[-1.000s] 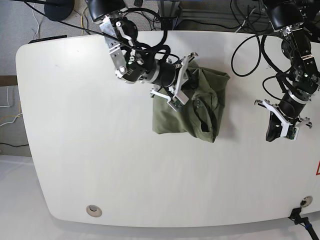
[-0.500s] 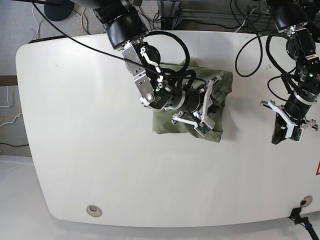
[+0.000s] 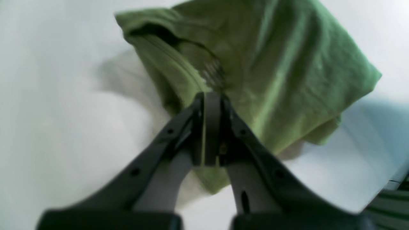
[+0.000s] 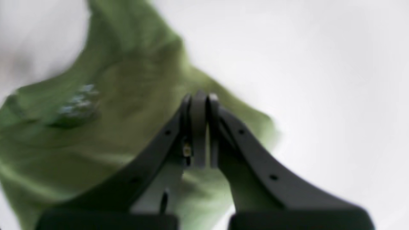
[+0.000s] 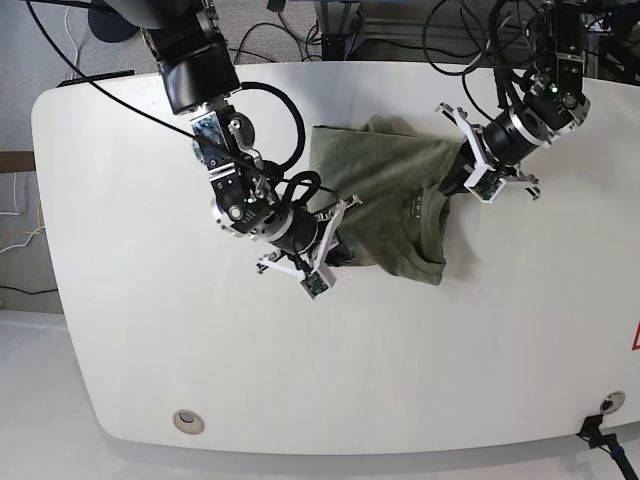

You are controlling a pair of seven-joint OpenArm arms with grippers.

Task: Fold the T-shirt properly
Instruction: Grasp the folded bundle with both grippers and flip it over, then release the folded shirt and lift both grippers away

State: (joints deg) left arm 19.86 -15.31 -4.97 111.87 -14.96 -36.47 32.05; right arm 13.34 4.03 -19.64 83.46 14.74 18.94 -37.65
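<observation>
Both tools are pinched closed: right tool (image 5: 335, 252) at the T-shirt (image 5: 385, 195)'s near-left corner, left tool (image 5: 452, 185) beside its collar, mid-counter (image 5: 130, 330) toward the far edge. A fold seems underway; next, lay it flat.

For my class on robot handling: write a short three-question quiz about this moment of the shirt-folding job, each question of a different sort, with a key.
1. True or false: the T-shirt hangs in the air, clear of the table.
2. In the base view, which gripper is at the shirt's collar edge?
A. left gripper
B. right gripper
C. neither
3. Fill in: in both wrist views the jaws are pressed ____.

Key
1. False. It lies on the table, bunched in layers.
2. A. The left gripper is at the collar side; the right one is at the opposite, lower edge.
3. Together. Whether cloth is pinched between them cannot be told.
</observation>
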